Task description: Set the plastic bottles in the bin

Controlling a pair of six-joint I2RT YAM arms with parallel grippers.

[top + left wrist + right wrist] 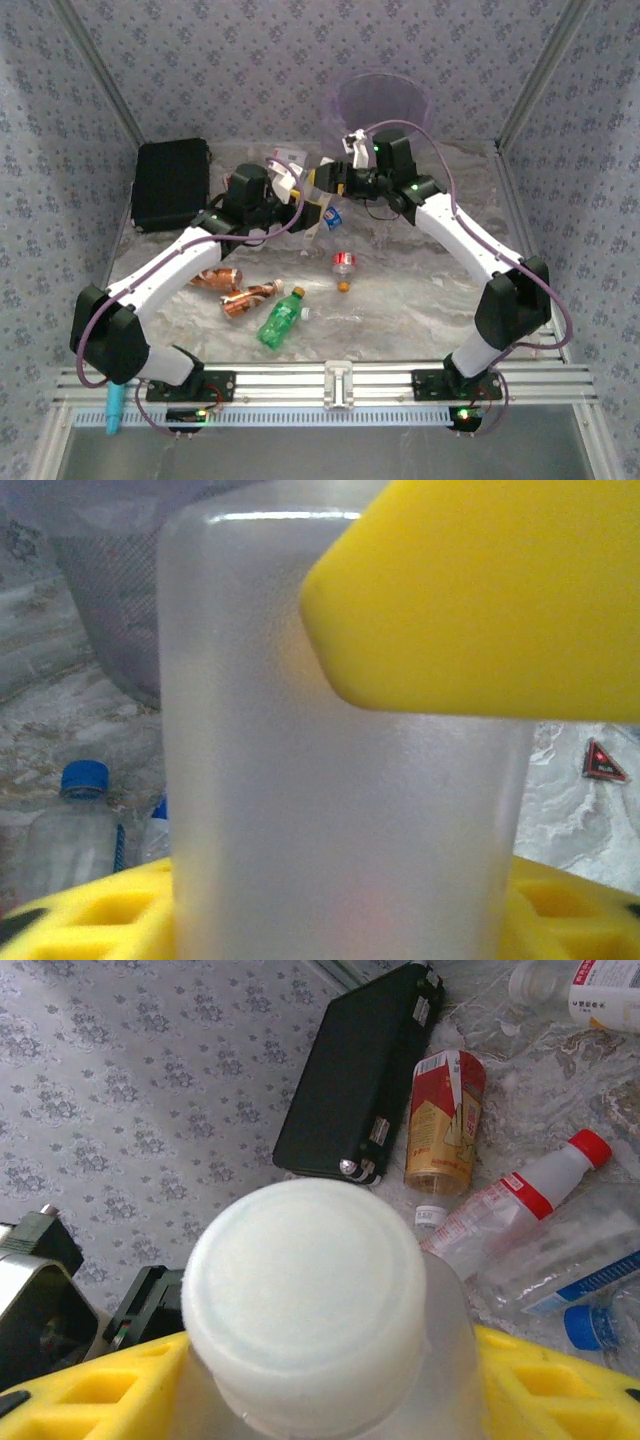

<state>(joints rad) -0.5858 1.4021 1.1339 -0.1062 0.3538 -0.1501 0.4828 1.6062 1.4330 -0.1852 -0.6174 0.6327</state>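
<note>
One frosted bottle between two claws

One frosted white bottle [318, 183] hangs above the middle of the worktop [420, 300], on the near side of the bin [385, 75] and outside it. The left claw [300, 193] reaches it from the left and the right claw [336, 180] from the right, so the two meet at it.

In the left wrist view the bottle [340, 810] stands with its matte body between that claw's yellow fingers [480, 600], a finger of the right claw lying across its shoulder. Whether they press it or have let go, I cannot tell. In the right wrist view its white cap [305, 1295] faces the camera just above a yellow finger [90, 1385]. Whether this claw is clamped on the bottle, I cannot tell either.

Just nearer than the claws a blue-capped bottle [333, 215] lies on the worktop, and nearer again a red-labelled bottle [344, 263]. Beside the left arm lie two copper-brown bottles [248, 299], with a green bottle [281, 321] just to their right.

At the far left, against the wall, sits the black case [172, 183]. A teal tool [113, 407] stands by the left arm's base, off the worktop's near edge.
</note>
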